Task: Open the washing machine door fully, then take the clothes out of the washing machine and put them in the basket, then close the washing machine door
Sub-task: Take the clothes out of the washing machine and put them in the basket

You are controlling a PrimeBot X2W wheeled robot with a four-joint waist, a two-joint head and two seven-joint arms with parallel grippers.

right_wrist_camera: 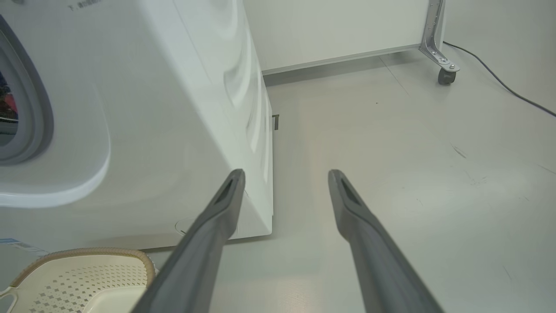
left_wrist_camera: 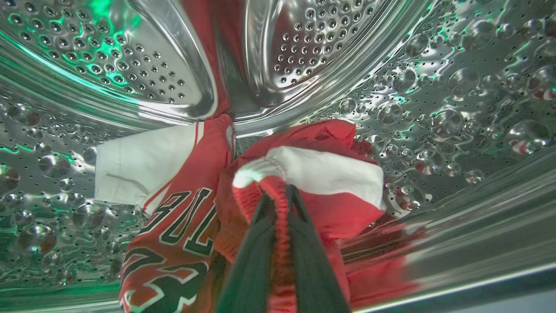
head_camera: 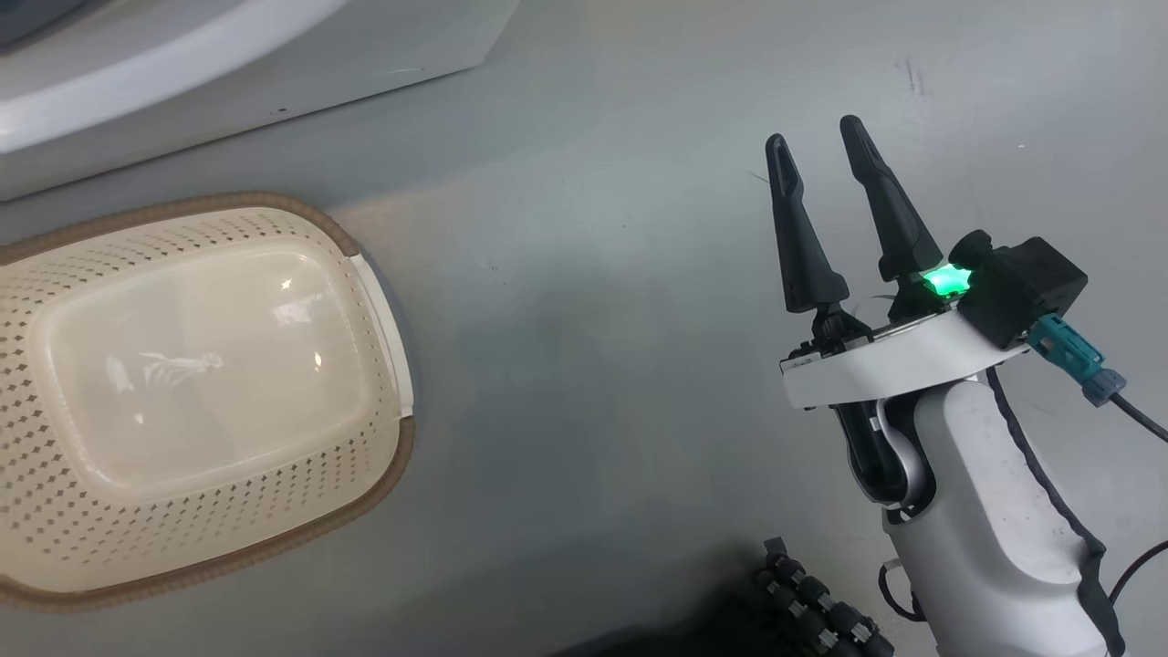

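In the steel drum (left_wrist_camera: 438, 104), the left gripper (left_wrist_camera: 280, 191) pinched the red clothes (left_wrist_camera: 173, 248) heaped at its fingertips; the right gripper (head_camera: 815, 132) hung spread open, the basket (head_camera: 55, 456) to its left.

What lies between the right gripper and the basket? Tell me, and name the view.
Bare grey floor. In the head view nothing rests on the stretch between the open right gripper and the basket.
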